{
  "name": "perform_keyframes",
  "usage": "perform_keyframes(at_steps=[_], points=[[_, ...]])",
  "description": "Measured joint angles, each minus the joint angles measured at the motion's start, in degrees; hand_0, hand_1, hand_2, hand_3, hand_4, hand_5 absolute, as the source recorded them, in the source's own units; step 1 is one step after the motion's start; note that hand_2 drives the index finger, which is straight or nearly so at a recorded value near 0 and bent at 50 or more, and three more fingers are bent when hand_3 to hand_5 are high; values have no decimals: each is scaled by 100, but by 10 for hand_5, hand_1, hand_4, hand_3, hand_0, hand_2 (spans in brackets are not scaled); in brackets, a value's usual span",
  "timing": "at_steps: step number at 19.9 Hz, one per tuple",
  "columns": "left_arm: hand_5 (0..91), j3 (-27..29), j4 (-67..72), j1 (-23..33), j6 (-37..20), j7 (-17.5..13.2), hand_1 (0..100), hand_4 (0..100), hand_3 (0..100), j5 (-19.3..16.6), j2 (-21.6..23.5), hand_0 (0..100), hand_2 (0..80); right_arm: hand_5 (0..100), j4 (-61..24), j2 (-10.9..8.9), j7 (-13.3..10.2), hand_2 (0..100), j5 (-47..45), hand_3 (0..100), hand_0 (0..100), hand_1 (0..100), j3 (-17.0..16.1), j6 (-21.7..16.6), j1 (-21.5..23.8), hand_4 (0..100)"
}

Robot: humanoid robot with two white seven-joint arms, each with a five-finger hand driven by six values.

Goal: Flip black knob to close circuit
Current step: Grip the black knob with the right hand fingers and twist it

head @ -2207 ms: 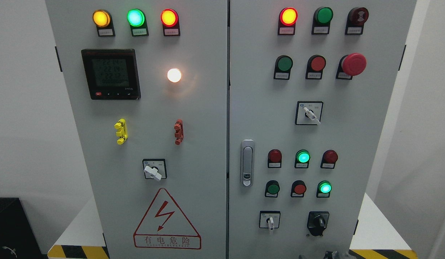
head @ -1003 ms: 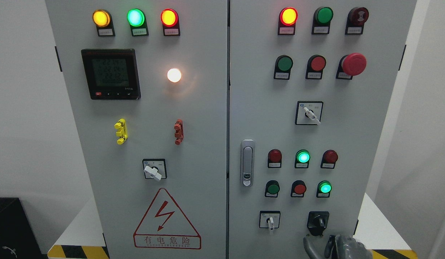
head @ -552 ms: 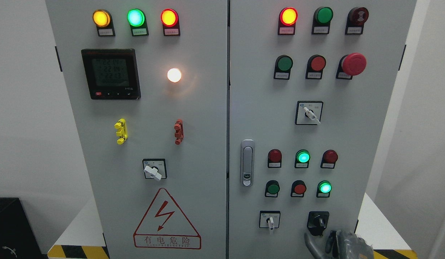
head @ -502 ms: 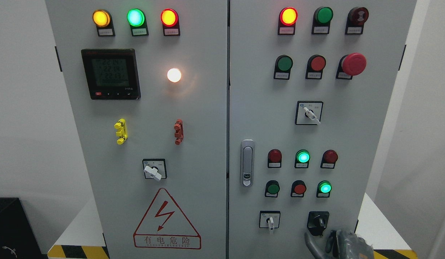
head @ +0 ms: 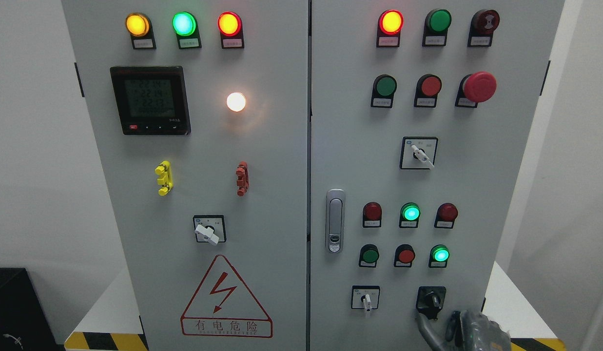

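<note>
The step in hand looks like the reach: the right hand [head: 464,331] sits at the bottom edge, just at five o'clock from the black knob [head: 431,299] low on the cabinet's [head: 291,161] right door. Its fingers [head: 427,331] are loosely spread and hold nothing, one tip just under the knob. Next it should need to rise, pinch the knob and twist.
</note>
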Motion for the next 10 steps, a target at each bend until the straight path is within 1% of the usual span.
perform_keyframes(at_steps=[10], points=[[0,0,0,0,-1,0,556,0,0,0,0,120,0,801,58,-11,3,787,1,944,0,44,-90,3,-79,779]])
